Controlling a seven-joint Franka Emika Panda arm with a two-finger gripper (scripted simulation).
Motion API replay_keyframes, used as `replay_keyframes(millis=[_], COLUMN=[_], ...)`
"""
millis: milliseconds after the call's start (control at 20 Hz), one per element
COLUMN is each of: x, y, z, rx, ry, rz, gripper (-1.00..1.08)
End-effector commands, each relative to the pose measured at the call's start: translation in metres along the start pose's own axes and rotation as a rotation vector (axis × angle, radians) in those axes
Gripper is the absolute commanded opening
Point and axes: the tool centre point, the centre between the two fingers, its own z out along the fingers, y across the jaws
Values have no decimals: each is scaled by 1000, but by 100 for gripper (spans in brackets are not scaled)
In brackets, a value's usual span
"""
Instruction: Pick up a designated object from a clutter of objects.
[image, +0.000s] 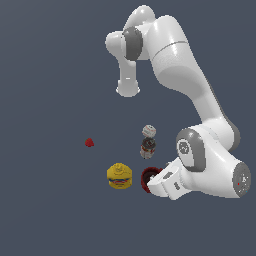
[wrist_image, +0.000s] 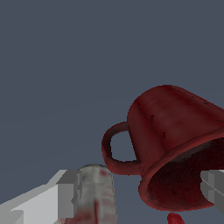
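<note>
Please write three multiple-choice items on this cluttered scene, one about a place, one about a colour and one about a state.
1. In the exterior view, what lies nearest the gripper?
A. the red mug
B. the tiny red lump
C. the white ball

2. What colour is the mustard bottle?
A. green
B. yellow
C. blue

3. How does the wrist view show the red mug's handle?
A. broken off
B. hidden behind the mug
C. in plain sight on the mug's side

Answers:
1. A: the mug sits right at the hand, while the lump and ball lie farther off.
2. B: its surface is plainly yellow.
3. C: the looped handle stands out from the mug's wall, whole and unobstructed.
</note>
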Motion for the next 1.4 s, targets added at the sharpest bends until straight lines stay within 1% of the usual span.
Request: replay_keyframes(millis=[0, 200, 250, 900, 1100, 1350], x=[0, 0, 0, 1, -1, -6], y=[0, 0, 0, -2, -3, -7], z=[6, 10, 10, 7, -3, -28], rx=[0, -1, -1, -3, -15, -43], ry=[0, 0, 0, 5, 24, 70], rz=[0, 0, 0, -1, 3, 15], gripper=[108, 108, -100, -100, -100, -100])
